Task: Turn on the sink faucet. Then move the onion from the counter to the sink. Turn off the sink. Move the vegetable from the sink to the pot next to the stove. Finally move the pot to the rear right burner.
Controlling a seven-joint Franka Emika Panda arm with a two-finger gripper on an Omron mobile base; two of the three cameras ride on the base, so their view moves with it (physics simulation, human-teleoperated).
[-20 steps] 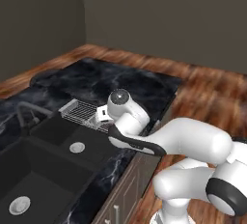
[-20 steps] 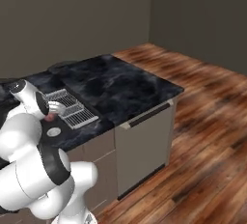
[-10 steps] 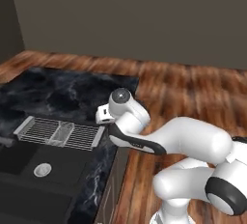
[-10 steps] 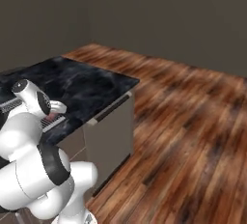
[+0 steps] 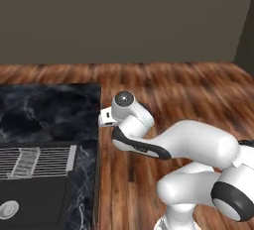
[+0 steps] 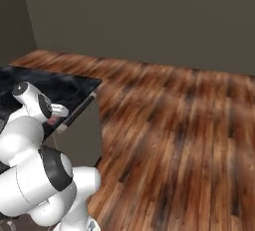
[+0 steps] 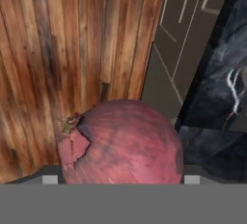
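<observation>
The onion sits right at the tool's tips in the hand view, a round reddish-pink bulb with smooth papery skin, a torn flake on its left side and a small dry greenish tuft at the top of that flake. Whether the tool is clamped on it cannot be told, though the fingertips show on either side of the bulb. In the right base view a small pink spot shows just under the white hand, over the table's end.

Beneath the onion in the hand view lie the plank floor, brown wood with dark streaks, a grey cabinet side with thin pale panel lines, and the glossy black, white-veined table edge.

In the left base view the hand hangs at the table's right end, over the boundary with the floor. A silver wire rack lies on the table just behind the matte black sink. The basin holds nothing but its round silver drain.
</observation>
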